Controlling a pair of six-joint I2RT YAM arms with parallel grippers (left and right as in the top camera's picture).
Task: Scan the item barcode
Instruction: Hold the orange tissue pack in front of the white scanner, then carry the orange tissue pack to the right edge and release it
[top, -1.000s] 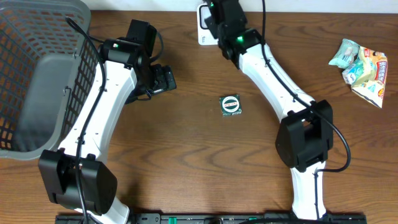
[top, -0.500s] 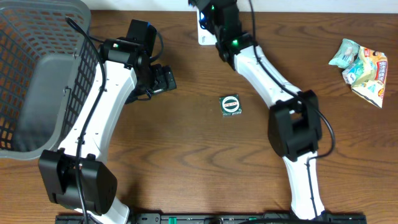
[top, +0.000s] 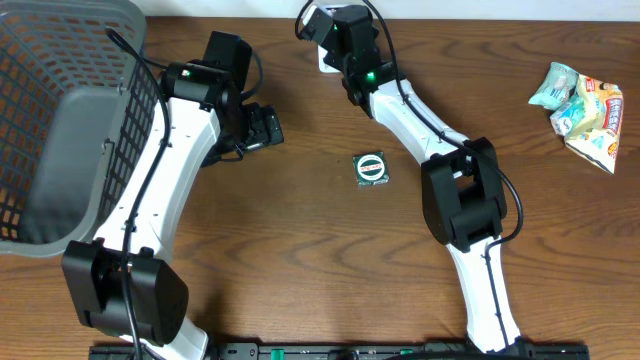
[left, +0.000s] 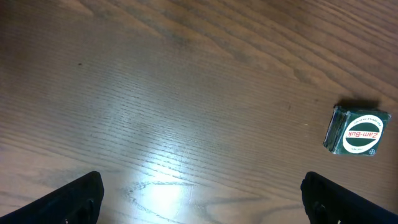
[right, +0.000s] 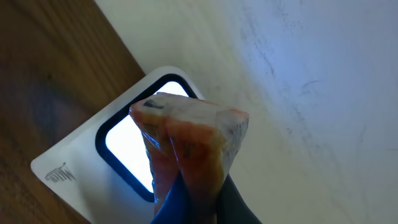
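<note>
Closest to the right wrist camera, the right gripper (right: 189, 202) is pinched tight on the lower seam of an orange snack packet (right: 189, 140), its dark fingers just showing at the bottom edge of that view. The packet, the item to be scanned, hangs in the air with its folded end towards the lens. It is directly in front of the lit window of the white scanner (right: 68, 165), which lies at the back edge of the table (top: 300, 270). To do this step well, I judge that the face carrying the barcode should be turned square to the window and held steady just above it, not pressed on the glass. Where the barcode sits on the wrapper cannot be told from here (only a strip of small print shows on the right flank), so a slow roll of the wrist over the window may be needed. The crinkled film could glare or fold over the code, so a taut, flat presentation matters. The grip on the seam looks slim enough that quick swings risk a slip. Farther out, the left gripper (left: 202, 200) hovers over bare wood with its jaws spread wide and nothing in them, near a small green tin (left: 356, 130). Beyond lie a grey basket (top: 40, 100) on the left and more snack packets (top: 582, 105) at the far right.
</note>
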